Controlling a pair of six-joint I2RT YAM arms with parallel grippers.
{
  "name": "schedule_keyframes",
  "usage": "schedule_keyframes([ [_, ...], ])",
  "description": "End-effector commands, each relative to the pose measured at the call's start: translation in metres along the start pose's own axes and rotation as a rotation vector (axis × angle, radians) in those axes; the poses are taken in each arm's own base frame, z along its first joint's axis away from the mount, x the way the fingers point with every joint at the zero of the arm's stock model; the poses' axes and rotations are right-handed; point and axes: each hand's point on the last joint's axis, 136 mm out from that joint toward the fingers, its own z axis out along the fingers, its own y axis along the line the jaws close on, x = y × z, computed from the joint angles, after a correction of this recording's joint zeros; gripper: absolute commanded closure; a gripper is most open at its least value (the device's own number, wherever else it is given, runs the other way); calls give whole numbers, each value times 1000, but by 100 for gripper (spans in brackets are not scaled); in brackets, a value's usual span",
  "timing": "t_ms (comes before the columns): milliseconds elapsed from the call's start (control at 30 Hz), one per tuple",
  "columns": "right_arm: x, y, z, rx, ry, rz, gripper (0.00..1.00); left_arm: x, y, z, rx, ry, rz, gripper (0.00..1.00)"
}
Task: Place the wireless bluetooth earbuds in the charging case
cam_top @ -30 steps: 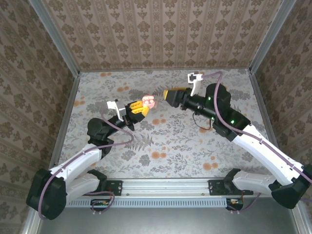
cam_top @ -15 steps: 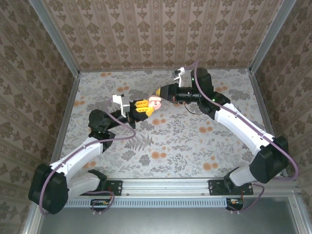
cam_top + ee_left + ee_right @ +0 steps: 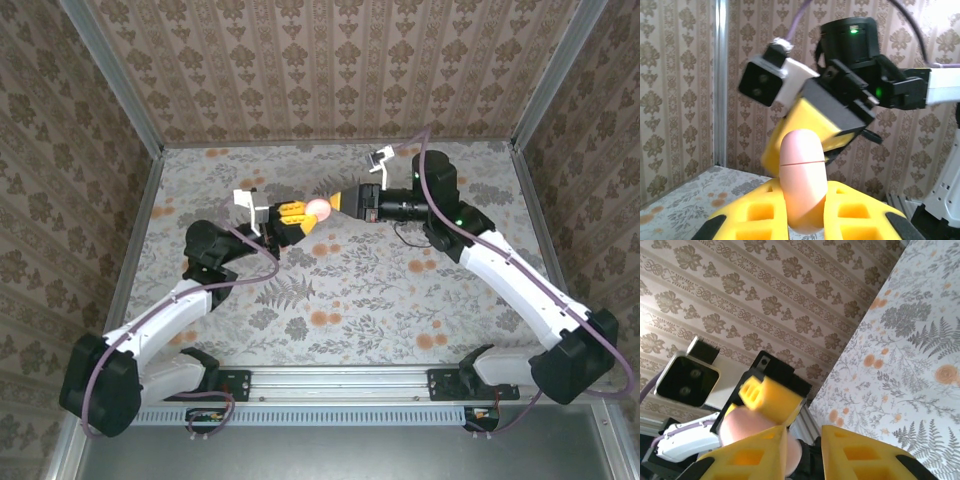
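1. You are looking at the left gripper (image 3: 298, 213) clamping the pink charging case (image 3: 802, 182) by one end, with the other end sticking out past its fingertips. It is holding the case in the air above the far half of the table (image 3: 400, 310), roughly midway between the left and right edges.
2. Your right gripper (image 3: 345, 200) is hovering just beside the case's free end with its jaws parted. You cannot tell whether a finger is touching the shell.
3. The seam (image 3: 802, 162) is looking shut, so the lid is probably waiting to be lifted.
4. You are likely dealing with a light, stiff, glossy shell that will be slipping under a loose pinch. Aim for the lid's sides beyond the seam and squeeze gently, as the hinge is probably delicate.
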Motion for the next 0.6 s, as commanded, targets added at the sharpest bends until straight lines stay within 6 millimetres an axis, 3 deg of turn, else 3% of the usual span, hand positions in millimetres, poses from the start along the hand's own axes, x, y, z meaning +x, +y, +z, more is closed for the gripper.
schedule_keyframes([
  [0, 8, -4, -16, 81, -11, -72, 68, -6, 28, 0, -115, -24, -63, 100],
  [100, -1, -41, -39, 305, -104, -61, 63, 6, 43, -6, -183, 7, -117, 100],
  [167, -2, -70, -59, 469, -155, -45, 59, 26, 58, -11, -260, 86, -180, 99],
  [267, 5, -109, -86, 674, -192, -47, 50, 77, 91, -32, -471, 297, -294, 98],
  [367, 16, -139, -99, 807, -174, -113, 39, 126, 117, -62, -609, 446, -418, 99],
  [467, 28, -170, -107, 936, -123, -144, 34, 170, 127, -79, -644, 518, -568, 100],
  [567, 36, -197, -116, 1052, -85, -133, 29, 210, 127, -84, -641, 602, -675, 100],
])
